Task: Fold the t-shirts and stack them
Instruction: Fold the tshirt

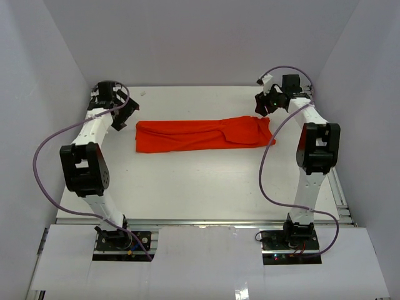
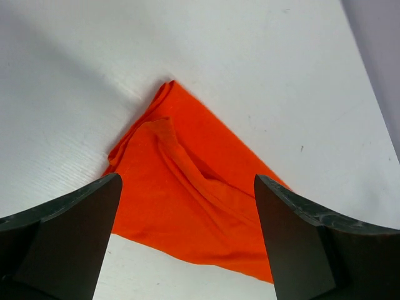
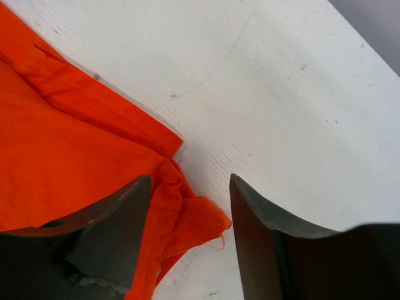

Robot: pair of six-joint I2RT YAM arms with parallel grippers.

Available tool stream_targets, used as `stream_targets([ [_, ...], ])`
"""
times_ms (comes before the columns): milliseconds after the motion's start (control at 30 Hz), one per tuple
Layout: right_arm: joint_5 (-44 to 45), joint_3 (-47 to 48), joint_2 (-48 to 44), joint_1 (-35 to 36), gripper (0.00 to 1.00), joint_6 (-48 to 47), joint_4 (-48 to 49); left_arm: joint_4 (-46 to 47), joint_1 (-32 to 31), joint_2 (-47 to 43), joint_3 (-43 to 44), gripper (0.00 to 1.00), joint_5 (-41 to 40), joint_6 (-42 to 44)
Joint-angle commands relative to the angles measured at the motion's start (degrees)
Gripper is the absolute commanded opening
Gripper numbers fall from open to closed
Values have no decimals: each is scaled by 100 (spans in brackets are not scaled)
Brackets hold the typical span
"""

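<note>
One orange-red t-shirt lies folded into a long narrow strip across the far part of the white table. My left gripper hovers just off the strip's left end, open wide, with the shirt's folded corner lying flat below and between its dark fingers. Over the strip's right end sits my right gripper, also open; a crumpled corner of the shirt lies on the table between its fingers, loose and not pinched.
Grey enclosure walls stand on the left, back and right of the table. Purple cables loop off both arms. The arm bases are bolted at the near edge.
</note>
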Motion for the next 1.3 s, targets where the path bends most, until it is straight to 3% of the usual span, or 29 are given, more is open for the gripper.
stream_targets([
  [0, -498, -92, -590, -35, 62, 586, -132, 387, 5, -613, 65, 98, 123, 804],
  [167, -1613, -716, -1126, -88, 59, 807, -123, 1264, 14, -1044, -655, 92, 1501, 1185],
  [267, -2334, -1060, -1382, -88, 51, 535, -342, 1670, 5, -983, -1042, 74, 2425, 1194],
  [367, -2371, -1332, -1453, -253, 51, 1005, -387, 1847, 14, -834, -1288, 64, 2883, 1097],
  [433, -2283, -1385, -1391, -360, 54, 1402, -492, 1891, 5, -825, -1359, 64, 3112, 1106],
  [567, -1529, -1631, -1452, -466, 69, 2229, -246, 2023, 5, -921, -1588, 79, 3384, 1386],
  [667, -668, -1457, -1330, -475, 80, 2721, -333, 2005, 5, -878, -1676, 84, 3604, 1563],
  [733, -560, -1412, -1198, -510, 84, 2740, -352, 1953, 14, -764, -1702, 85, 3657, 1598],
  [800, -438, -1447, -1101, -510, 100, 2766, -211, 1961, 5, -711, -1729, 85, 3675, 1529],
  [1267, 117, -753, -65, -440, 100, 3162, -219, 1891, 5, -1044, -1992, 85, 3306, 1291],
])
